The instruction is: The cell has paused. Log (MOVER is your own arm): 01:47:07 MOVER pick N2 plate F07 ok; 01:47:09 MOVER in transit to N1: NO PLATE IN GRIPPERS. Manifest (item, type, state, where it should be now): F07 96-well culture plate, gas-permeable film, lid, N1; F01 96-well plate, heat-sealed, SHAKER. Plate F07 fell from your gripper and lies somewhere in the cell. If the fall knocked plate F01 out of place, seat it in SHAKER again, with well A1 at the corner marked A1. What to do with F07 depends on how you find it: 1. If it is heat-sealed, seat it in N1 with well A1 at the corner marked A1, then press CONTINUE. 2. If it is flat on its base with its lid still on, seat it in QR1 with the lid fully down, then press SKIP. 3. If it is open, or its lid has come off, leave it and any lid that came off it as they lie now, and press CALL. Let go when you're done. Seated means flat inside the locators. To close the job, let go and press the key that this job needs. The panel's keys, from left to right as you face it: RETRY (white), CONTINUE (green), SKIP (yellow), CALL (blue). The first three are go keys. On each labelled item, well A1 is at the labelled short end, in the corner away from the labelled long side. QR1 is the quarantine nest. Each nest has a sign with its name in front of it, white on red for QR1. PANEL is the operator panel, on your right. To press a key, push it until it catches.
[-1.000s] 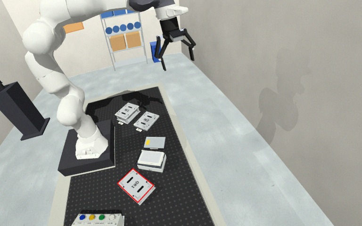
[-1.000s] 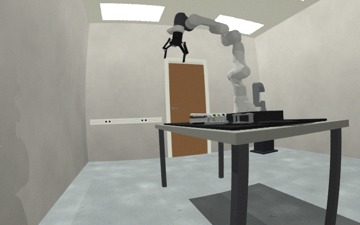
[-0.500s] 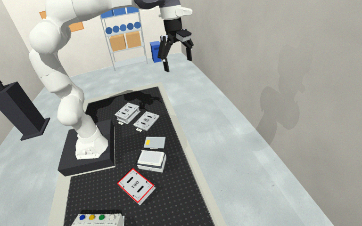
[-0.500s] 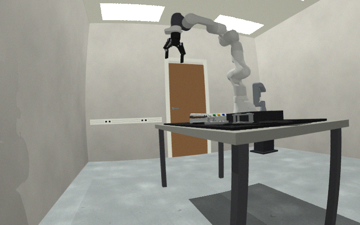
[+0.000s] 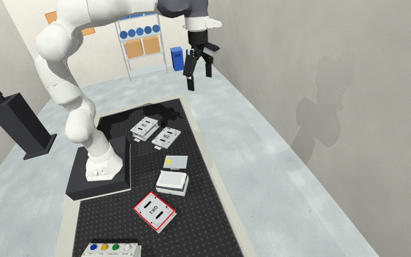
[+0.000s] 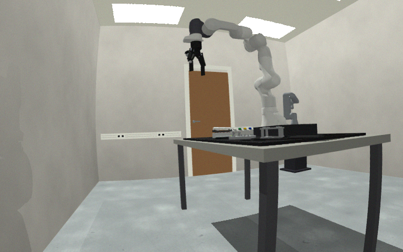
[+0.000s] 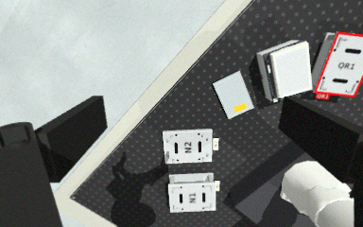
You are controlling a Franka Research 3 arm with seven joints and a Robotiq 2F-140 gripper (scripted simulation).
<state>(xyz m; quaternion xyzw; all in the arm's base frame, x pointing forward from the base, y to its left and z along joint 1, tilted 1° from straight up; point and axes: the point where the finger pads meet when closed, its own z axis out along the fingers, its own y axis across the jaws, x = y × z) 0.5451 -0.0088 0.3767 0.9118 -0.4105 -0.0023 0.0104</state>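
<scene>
My gripper (image 5: 199,81) (image 6: 197,71) is open and empty, high above the far edge of the table. A thin grey plate with a yellow label (image 5: 175,161) (image 7: 233,95) lies flat on the black mat (image 5: 206,218) between nest N2 (image 5: 166,137) (image 7: 187,147) and the shaker. I see no loose lid beside it, and I cannot tell if it wears a lid. A white-topped plate (image 5: 172,179) (image 7: 289,68) sits square on the shaker (image 5: 169,190). Nest N1 (image 5: 144,127) (image 7: 192,197) is empty. The red-edged QR1 nest (image 5: 160,205) (image 7: 344,49) is empty.
The operator panel (image 5: 110,252) (image 6: 242,133) stands at the near end, with blue, yellow, green and white keys. My arm's black base block (image 5: 99,178) lies left of the nests. The table's pale rim (image 5: 224,194) runs close along the mat.
</scene>
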